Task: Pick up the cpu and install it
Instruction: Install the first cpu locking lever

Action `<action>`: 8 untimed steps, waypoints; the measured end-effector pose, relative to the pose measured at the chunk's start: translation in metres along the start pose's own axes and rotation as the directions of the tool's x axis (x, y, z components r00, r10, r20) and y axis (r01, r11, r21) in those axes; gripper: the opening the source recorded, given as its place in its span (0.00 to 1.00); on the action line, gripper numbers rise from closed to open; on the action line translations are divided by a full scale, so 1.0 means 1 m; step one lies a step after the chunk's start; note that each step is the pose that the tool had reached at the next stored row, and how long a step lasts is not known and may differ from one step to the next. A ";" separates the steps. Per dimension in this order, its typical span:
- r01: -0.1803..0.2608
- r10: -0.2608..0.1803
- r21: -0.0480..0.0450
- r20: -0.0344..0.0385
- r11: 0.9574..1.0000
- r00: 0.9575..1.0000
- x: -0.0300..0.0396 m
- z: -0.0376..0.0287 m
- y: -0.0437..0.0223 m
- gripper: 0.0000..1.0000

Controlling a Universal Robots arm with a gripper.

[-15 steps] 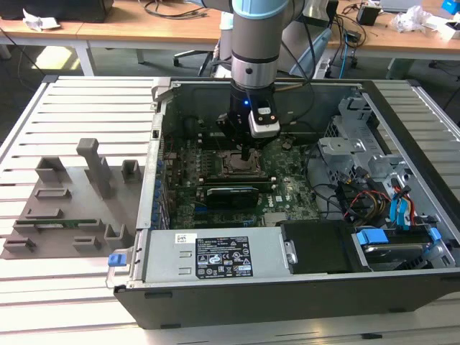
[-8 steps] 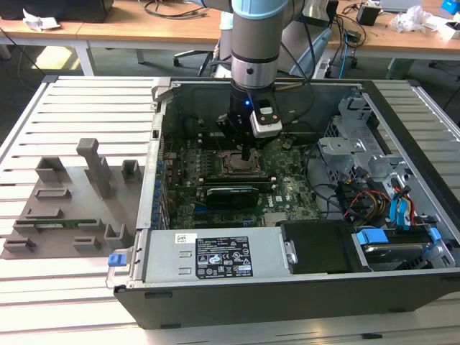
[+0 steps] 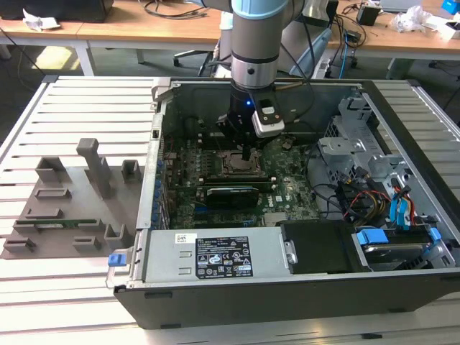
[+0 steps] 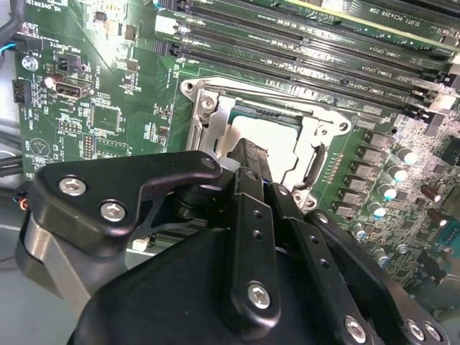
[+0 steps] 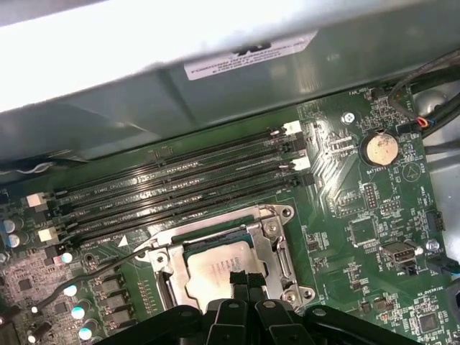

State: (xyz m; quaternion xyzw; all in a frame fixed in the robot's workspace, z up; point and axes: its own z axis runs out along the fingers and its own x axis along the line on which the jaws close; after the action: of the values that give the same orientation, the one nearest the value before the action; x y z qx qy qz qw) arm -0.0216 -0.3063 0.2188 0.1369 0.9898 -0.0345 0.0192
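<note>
Open computer case on slatted table; arm reaches down into it. Motherboard has four memory slots just beside the metal socket frame. Gripper has its jaws drawn narrow, tips on the cpu. Cpu lies flat in the socket, plate up, edges square to the frame; square, so no long axis. Gripper body hides its near part.

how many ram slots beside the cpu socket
4, parallel in the first wrist view between the case wall and the socket: outermost slot, second slot, third slot, innermost slot. None seems hidden.
</note>
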 end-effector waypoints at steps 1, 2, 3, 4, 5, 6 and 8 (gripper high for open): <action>0.008 -0.008 0.000 0.000 1.000 1.000 0.0000 0.0000 0.0000 0.11; 0.017 -0.017 -0.001 0.001 1.000 1.000 0.0000 0.0000 0.0000 0.11; 0.023 -0.023 -0.001 0.001 1.000 1.000 0.0000 0.0000 0.0000 0.11; 0.032 -0.032 -0.001 0.002 0.999 0.999 0.0000 0.0000 0.0000 0.11; 0.042 -0.042 -0.002 0.003 0.999 0.999 0.0000 0.0000 0.0000 0.11; 0.046 -0.046 -0.002 0.003 0.999 0.999 0.0000 0.0000 0.0000 0.11; 0.054 -0.054 -0.003 0.003 0.999 0.999 0.0000 0.0000 0.0000 0.11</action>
State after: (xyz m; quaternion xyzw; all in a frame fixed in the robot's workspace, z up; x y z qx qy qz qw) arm -0.0216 -0.3063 0.2188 0.1099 0.9932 -0.0340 0.0201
